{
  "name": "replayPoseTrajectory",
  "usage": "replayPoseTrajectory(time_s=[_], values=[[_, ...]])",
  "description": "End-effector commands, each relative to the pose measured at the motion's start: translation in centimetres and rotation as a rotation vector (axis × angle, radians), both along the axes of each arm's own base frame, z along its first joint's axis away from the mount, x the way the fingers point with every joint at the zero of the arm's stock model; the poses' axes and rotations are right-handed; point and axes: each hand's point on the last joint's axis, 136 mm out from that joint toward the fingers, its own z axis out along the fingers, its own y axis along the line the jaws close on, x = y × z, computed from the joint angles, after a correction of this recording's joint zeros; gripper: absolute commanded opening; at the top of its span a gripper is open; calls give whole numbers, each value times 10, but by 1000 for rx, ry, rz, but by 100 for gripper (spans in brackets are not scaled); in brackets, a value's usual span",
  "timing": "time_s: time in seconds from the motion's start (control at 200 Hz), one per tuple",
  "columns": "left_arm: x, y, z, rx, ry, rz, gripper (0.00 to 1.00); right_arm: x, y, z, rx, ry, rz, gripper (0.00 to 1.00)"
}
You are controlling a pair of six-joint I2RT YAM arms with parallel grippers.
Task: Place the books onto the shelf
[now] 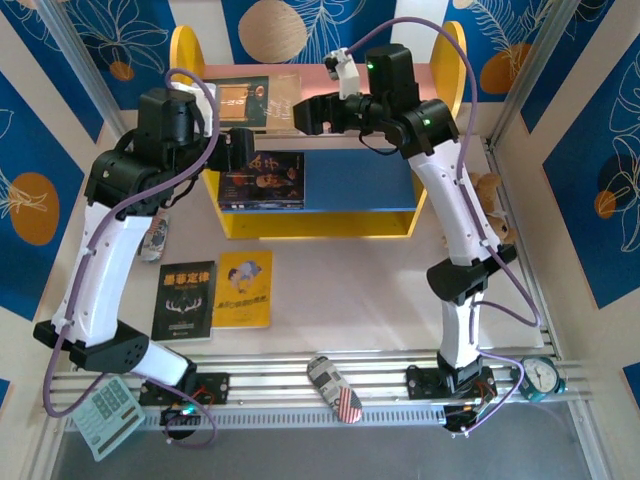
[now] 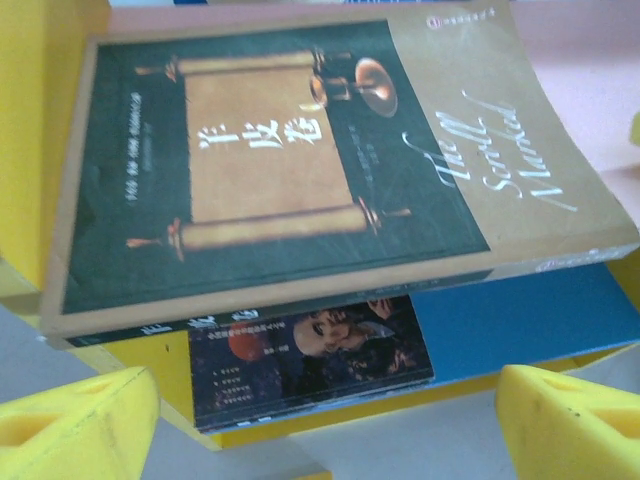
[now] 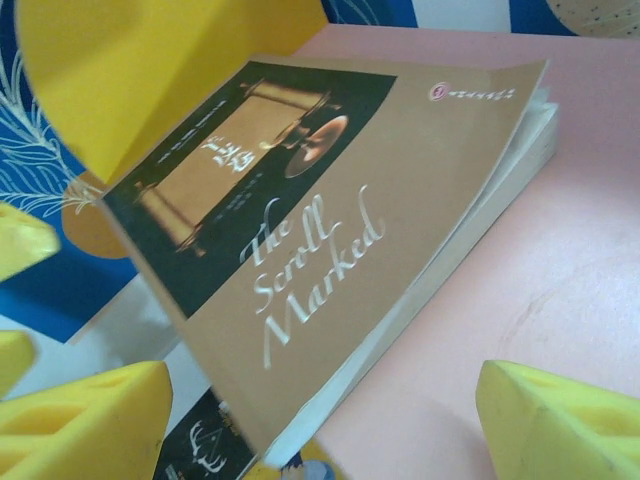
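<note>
Yellow foam fingers of the left gripper (image 2: 325,400) stand wide apart and hold nothing.

Risks, from the left: the black book (image 1: 186,300) and the yellow book (image 1: 244,290) lie flat on the table (image 1: 360,300), at about seven o'clock from the shelf (image 1: 185,60) and not yet shelved. They look thin and could be hard to pinch without sliding away. On the pink top board (image 1: 320,75) the brown-black book (image 2: 290,170) lies flat, but its front part appears to hang past the board's edge. A careless nudge from either arm could probably tip it off. The portrait book (image 2: 310,360) rests below on the blue lower board (image 2: 520,310). A fifth book cannot be made out for certain.

Positions, seen from overhead: the brown-black book sits at twelve o'clock from the left gripper, near it, and the portrait book at about five o'clock. The right gripper (image 3: 325,375) also has its fingers spread wide and empty. The brown-black book lies at nine o'clock from it. Its near corner reaches toward the gap between the fingers, and whether it touches them cannot be told.
</note>
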Motion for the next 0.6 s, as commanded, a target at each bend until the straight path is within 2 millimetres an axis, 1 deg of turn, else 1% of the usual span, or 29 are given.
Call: replayPoseTrajectory(time_s=[0.0,0.145,0.34,0.47,0.59], values=[[-14,-2,-3,-39,30,-30,87,-29,-4,22,32,-20,53,80],[-13,-3,-7,-36,38,-31,87,-43,-3,30,54,-22,86,80],[-6,-4,-7,-29,31,-27,87,-68,9,38,84,-9,167,79],[1,-5,-6,-41,28,-29,87,-79,19,34,78,1,199,79],[7,-6,-5,-49,26,-27,87,-83,27,30,75,11,216,79]])
